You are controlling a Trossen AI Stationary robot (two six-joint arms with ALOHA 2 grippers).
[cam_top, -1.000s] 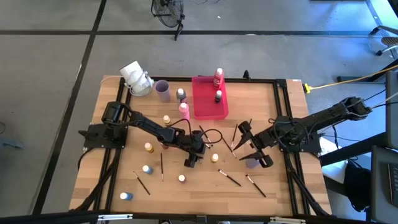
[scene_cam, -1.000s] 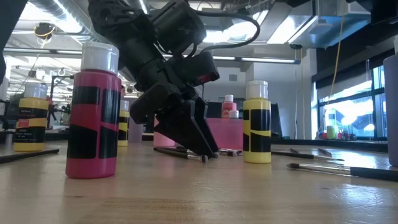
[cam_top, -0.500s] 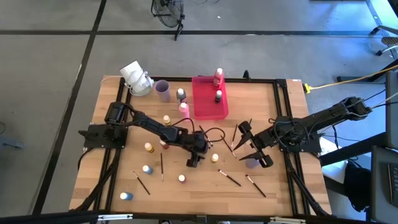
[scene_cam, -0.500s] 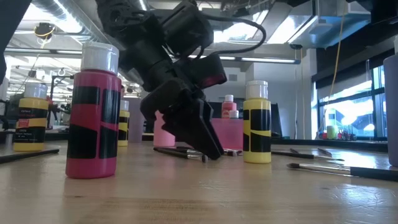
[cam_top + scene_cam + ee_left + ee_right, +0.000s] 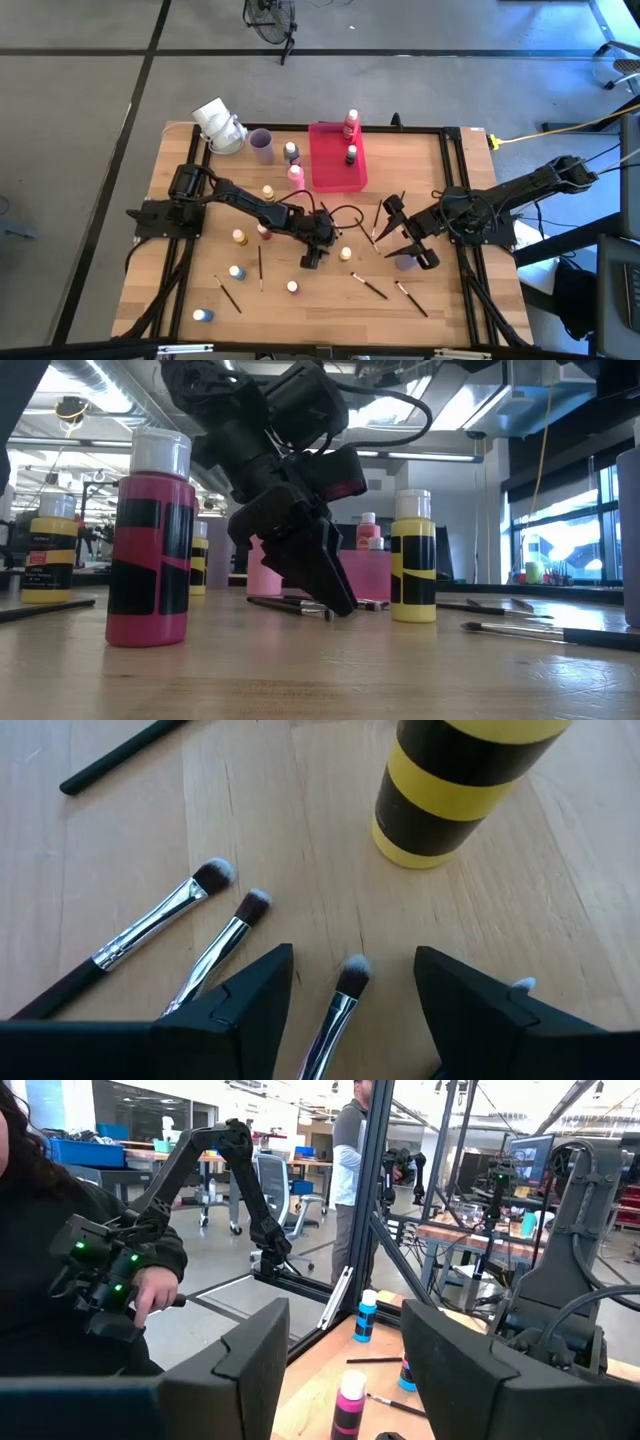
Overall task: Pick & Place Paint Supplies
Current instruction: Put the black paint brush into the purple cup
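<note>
Paintbrushes, thin, dark and pale-tipped, scattered flat across the pale wooden table among small light-capped paint bottles standing upright.

Left gripper down at the tabletop near mid-table, fingers released and spread to either side of one silver-ferruled brush. Bristle tip lying in the gap, touching neither finger as far as the left wrist view shows. Two more silver-ferruled brushes lying just beside it, outside the gap. Yellow bottle with black bands upright just ahead of the fingertips, apart from them. In the low view, same yellow bottle just right of the lowered left gripper, with a pink black-banded bottle nearest the camera.

Right gripper raised over the table's right half, fingers released, grasping nothing.

Pink-red rectangular tray at the far middle of the table, a dark-green bottle standing inside it, a pink bottle at its far edge. Lilac cup left of the tray.
</note>
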